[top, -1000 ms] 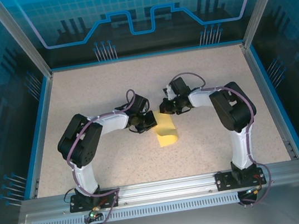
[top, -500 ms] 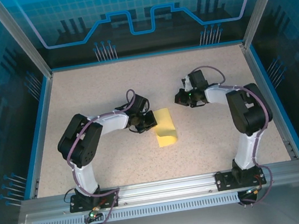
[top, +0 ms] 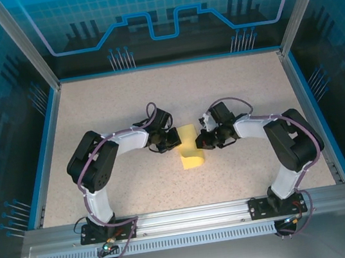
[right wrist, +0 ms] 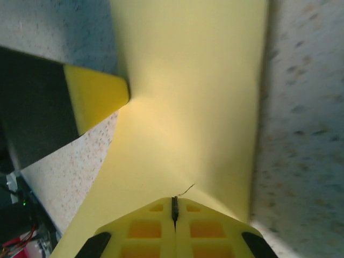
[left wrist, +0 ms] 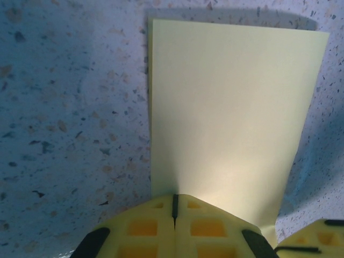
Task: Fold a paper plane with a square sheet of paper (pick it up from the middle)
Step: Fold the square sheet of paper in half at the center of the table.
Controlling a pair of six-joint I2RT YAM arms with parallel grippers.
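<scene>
We are finding the sheet lying near the middle of the table, between the two arms. It is showing as a narrow rectangle rather than a square. In the left wrist view a second edge line is running just inside its left side, so we are judging it to be folded in half, two layers deep, with no nose folds made yet.

The left gripper is bearing on one long side of the sheet with its jaws together. The right gripper is bearing on the opposite side, also with its jaws together. Neither is showing paper between its jaws. We are reading both as pressing down with closed tips, most likely to pin the sheet flat and set the crease, not to lift it. Working from opposite sides is keeping the thin paper from sliding on the table.

Several points are remaining unclear. The fingertips themselves are covering the contact spots, so we are unable to rule out a pinched layer. From above, the sheet's near end is appearing rounded or slightly lifted, but we are unable to tell which. In the right wrist view the lower left of the sheet is running out of frame.
</scene>
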